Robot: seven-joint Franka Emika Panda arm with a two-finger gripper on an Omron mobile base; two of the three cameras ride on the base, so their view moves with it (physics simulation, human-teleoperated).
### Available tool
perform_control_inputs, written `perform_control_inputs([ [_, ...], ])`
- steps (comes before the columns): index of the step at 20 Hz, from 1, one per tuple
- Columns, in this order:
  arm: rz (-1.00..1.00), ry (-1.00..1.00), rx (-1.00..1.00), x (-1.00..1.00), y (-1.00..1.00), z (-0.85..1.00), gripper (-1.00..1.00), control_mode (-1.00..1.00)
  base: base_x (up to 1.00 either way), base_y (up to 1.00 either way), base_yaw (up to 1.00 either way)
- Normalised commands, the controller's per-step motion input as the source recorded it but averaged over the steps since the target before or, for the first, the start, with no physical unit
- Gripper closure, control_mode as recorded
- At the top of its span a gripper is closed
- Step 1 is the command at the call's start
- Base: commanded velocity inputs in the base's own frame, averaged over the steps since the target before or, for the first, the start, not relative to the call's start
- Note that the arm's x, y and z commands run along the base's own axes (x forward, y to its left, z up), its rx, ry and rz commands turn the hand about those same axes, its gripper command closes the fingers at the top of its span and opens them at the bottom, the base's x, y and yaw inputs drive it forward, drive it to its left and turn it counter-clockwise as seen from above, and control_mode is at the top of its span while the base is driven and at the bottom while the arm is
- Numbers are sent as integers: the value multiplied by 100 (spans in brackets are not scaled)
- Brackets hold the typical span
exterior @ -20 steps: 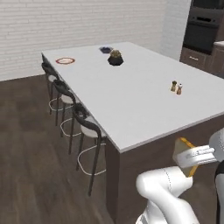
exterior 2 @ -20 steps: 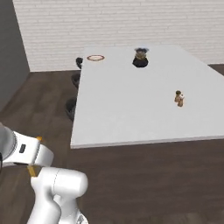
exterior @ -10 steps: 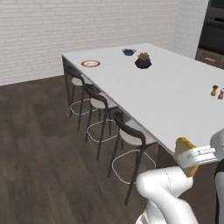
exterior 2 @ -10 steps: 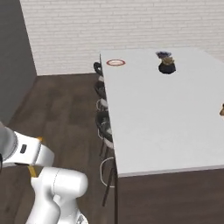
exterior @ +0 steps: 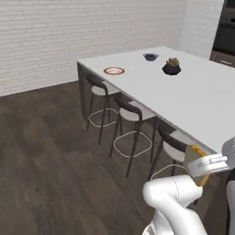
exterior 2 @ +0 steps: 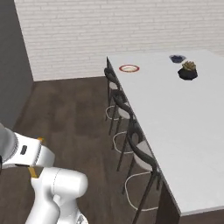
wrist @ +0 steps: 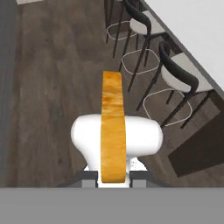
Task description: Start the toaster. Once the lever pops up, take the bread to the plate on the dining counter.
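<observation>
My gripper (wrist: pixel 113 176) is shut on the bread (wrist: pixel 113 127), an orange-crusted slice seen edge-on between the two fingers (wrist: pixel 90 176). In the left base view the bread (exterior: pixel 196 159) hangs low at the right, beside the near corner of the dining counter (exterior: pixel 193 98). The plate (exterior: pixel 114 70) with its red-orange rim lies on the counter's far left corner. The right base view also has the plate (exterior 2: pixel 129 68) near the far end of the dining counter (exterior 2: pixel 183 118), and a bit of the bread's crust (exterior 2: pixel 34 173) pokes out under the hand. The toaster is out of view.
Three dark stools (exterior: pixel 131 112) stand along the counter's left side, one of them (wrist: pixel 177 81) close to the hand. A small bowl (exterior: pixel 150 57) and a dark potted plant (exterior: pixel 171 68) sit on the counter past the plate. Dark wood floor lies open to the left.
The whole picture has shifted as the base drove. The counter now lies to the right and the stools and plate look nearer. The bread stays in the gripper.
</observation>
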Motion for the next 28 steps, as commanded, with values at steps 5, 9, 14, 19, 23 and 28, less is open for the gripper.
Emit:
perform_control_inputs([
  [5, 0, 0, 0, 0, 0, 0, 100, 100, 100, 100, -43],
  [9, 0, 0, 0, 0, 0, 0, 100, 100, 100, 100, -45],
  [14, 0, 0, 0, 0, 0, 0, 100, 100, 100, 100, -40],
  [19, 0, 0, 0, 0, 0, 0, 100, 100, 100, 100, -32],
  [23, 0, 0, 0, 0, 0, 0, 100, 100, 100, 100, -28],
  [28, 0, 0, 0, 0, 0, 0, 100, 100, 100, 100, -31],
])
